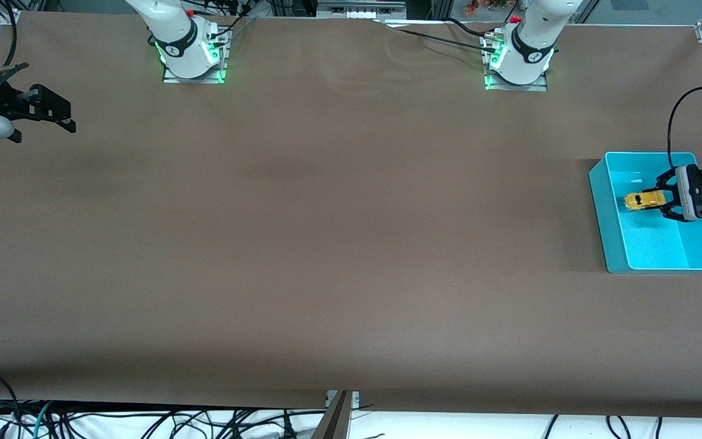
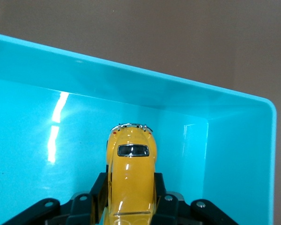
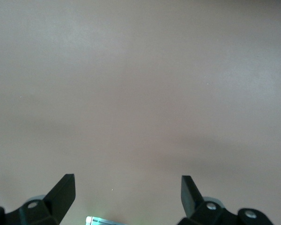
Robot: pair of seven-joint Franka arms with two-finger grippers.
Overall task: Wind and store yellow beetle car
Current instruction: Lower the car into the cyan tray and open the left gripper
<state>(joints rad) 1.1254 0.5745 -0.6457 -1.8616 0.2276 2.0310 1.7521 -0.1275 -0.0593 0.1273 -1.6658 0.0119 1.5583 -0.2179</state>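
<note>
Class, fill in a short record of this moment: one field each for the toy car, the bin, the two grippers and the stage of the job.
car: yellow beetle car held over the inside of the bin
bin: cyan bin on the table at the left arm's end
left gripper: left gripper shut on the car, inside the bin's outline
right gripper: right gripper open, waiting over bare table
stage: car not yet released

You were working in a robotics lab: brown-covered table (image 1: pixel 326 244), bolted arm bases (image 1: pixel 192 64), loose cables (image 1: pixel 144 424) below.
</note>
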